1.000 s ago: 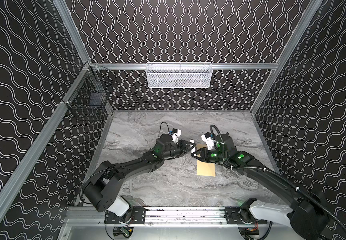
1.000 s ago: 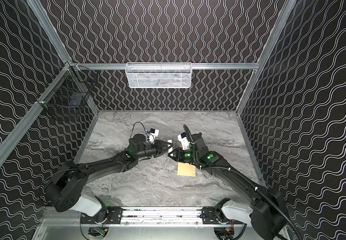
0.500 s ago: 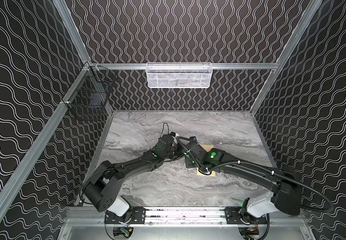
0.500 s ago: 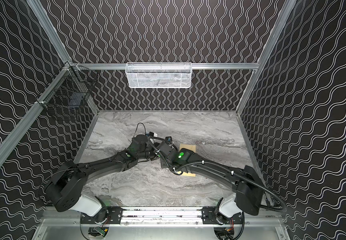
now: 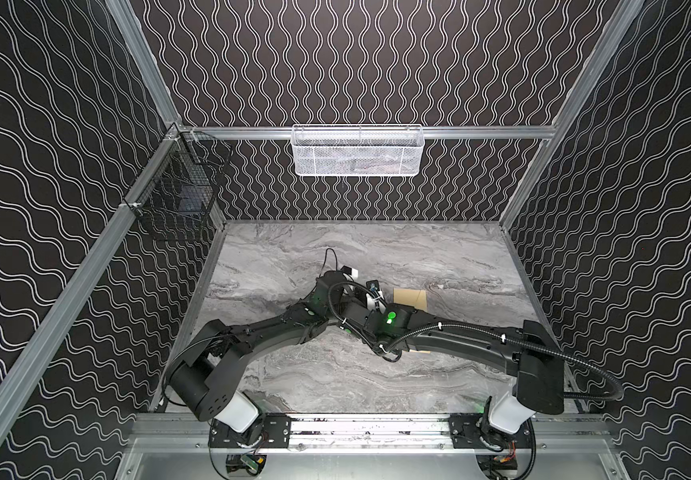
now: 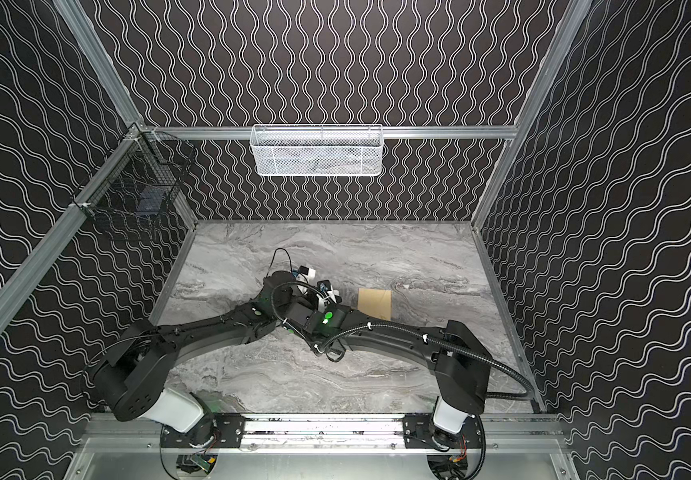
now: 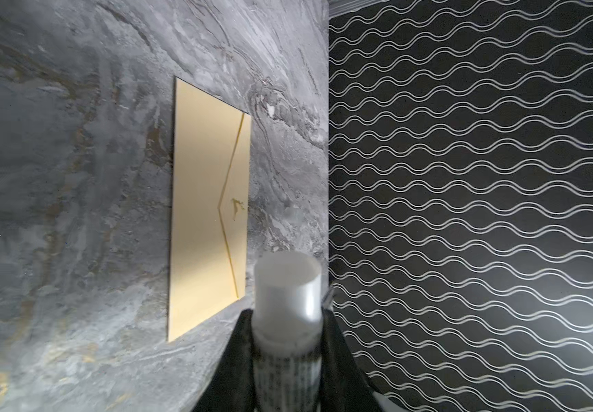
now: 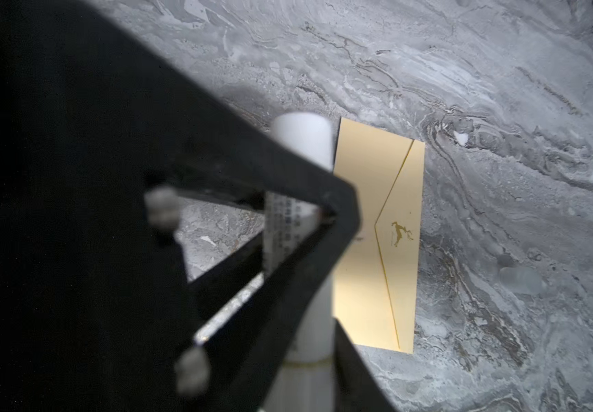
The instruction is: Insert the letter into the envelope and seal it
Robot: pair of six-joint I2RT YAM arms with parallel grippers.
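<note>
The envelope [image 8: 369, 249] is pale tan-gold, its flap edged with a thin gold line and stamped with a small dark-gold deer mark [image 8: 401, 233]; the bench [image 5: 335, 374] is grey marble with darker and white veining; the walls [image 5: 356, 62] are black with paired white wavy lines; the tube [image 7: 287, 285] is white, with dark print on its body; upper centre, a white mesh basket [image 5: 358, 151]; upper left, a black wire basket [image 5: 177, 199]; the arms [image 5: 277, 332] are black with green lights [image 5: 389, 320].

High stereo pair; wrists facing envelope [image 7: 205, 214]
</note>
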